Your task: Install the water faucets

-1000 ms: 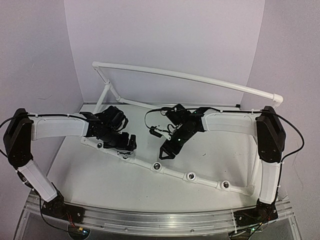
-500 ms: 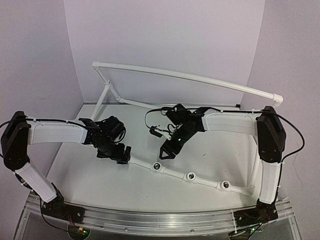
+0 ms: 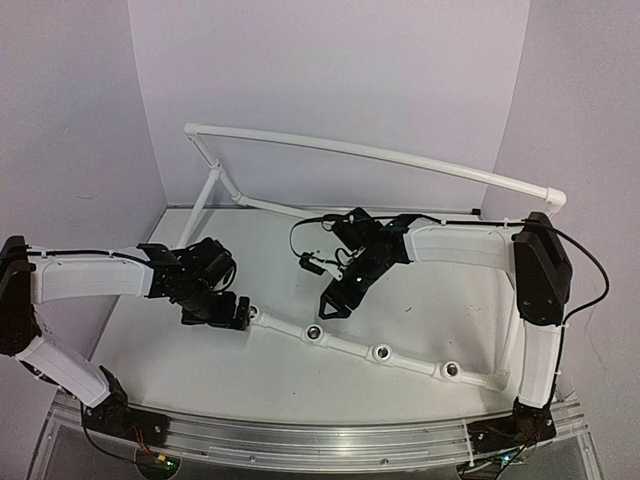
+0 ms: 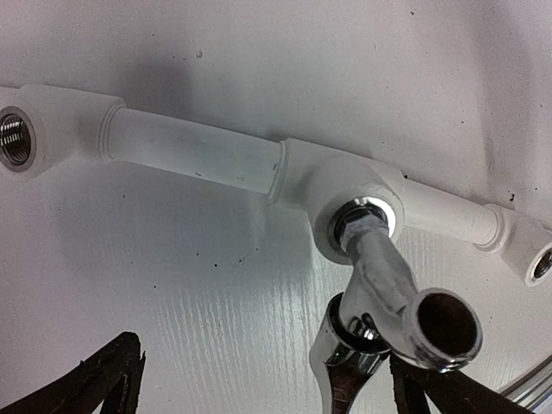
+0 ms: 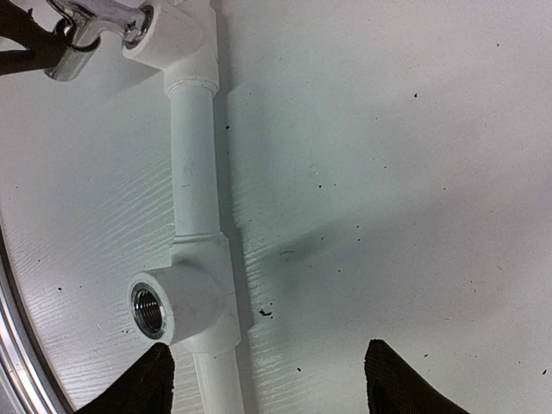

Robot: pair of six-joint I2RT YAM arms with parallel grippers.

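A silvery faucet (image 4: 385, 280) stands with its threaded stem in a socket (image 4: 321, 207) of the white pipe frame (image 4: 194, 155); its open spout (image 4: 444, 326) faces the camera. My left gripper (image 4: 263, 362) is open, its fingers wide apart, and the right finger (image 4: 435, 397) is close beside the faucet's handle. In the top view the left gripper (image 3: 232, 312) hides this faucet. My right gripper (image 5: 267, 354) is open and empty, with its left finger (image 5: 138, 388) just below an empty threaded socket (image 5: 151, 309). The same faucet (image 5: 86, 26) shows at the top left of the right wrist view. The right gripper (image 3: 335, 303) hovers near the pipe.
The near pipe (image 3: 350, 345) carries three empty sockets (image 3: 381, 352) to the right of the left gripper. More empty sockets (image 4: 13, 142) flank the fitted one. The frame's tall curved pipe (image 3: 380, 155) spans the back. A small object (image 3: 313, 265) by the right wrist's cable is unclear.
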